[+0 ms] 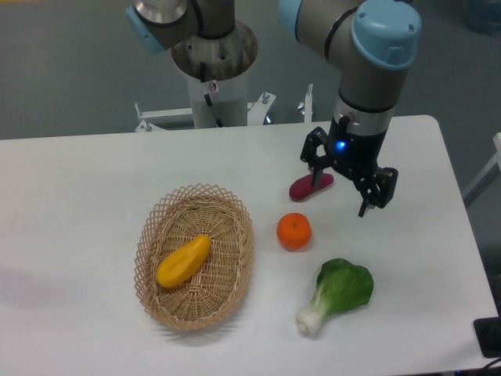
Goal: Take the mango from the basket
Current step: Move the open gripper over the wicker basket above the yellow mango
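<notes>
A white rectangular table (94, 180) is seen filling most of the view, and the grey jointed robot arm with pale blue caps (376, 47) is reached in over it from the top edge, at about one o'clock from the table's middle. The oval tan woven wicker basket with an open lattice rim (150, 235) is set at about seven o'clock from the table's middle, its long axis tilted slightly. Inside it, the smooth elongated yellow-orange mango (183, 261) is laid on the woven floor, tapered end up toward one o'clock, a little left of the basket's centre. The black two-finger claw (338, 194) is hung from the arm's wrist above the table with its fingers spread wide and nothing held between them; a small blue light is shown on its body. From the claw, the mango is found at about eight o'clock, well apart, with the basket rim and a stretch of bare table between them. A green leafy bok choy with a white stem (338, 294) is laid at about six o'clock from the claw. A round orange citrus fruit (293, 231) is placed just beside the basket, at its three o'clock. A small purple-red sweet potato (307, 188) is seen close by the claw's nearer finger, partly hidden behind it; contact cannot be told.
</notes>
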{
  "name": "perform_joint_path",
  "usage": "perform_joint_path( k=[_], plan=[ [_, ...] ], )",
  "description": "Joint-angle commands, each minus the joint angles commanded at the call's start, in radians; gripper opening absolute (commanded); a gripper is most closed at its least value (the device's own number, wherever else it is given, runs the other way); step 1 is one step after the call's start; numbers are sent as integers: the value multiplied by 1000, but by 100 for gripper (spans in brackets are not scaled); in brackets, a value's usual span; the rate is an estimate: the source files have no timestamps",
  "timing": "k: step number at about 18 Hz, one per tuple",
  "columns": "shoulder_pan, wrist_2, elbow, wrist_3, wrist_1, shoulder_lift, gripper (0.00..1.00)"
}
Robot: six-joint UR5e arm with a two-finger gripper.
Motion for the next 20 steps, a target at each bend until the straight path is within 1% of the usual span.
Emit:
perform_joint_path(
  k=[3, 5, 7, 9, 11, 12, 14, 15, 17, 20],
  plan=[
    [-2, 0, -9, 0, -2, 3, 100],
    [-3, -8, -37, -8, 0, 18, 100],
    [-9, -8, -70, -38, 23, 34, 100],
    [-34, -8, -87, -67, 38, 43, 100],
    [-55, -6, -103, -125, 54, 44, 100],
    [-72, -5, -112, -173, 70, 43, 100],
    [-126, 0, -133, -280, 124, 37, 100],
    [-149, 0, -147, -322, 152, 32, 100],
    [-187, 2, -182, -386, 188, 23, 100],
    [-244, 14, -248, -459, 202, 15, 100]
  ],
)
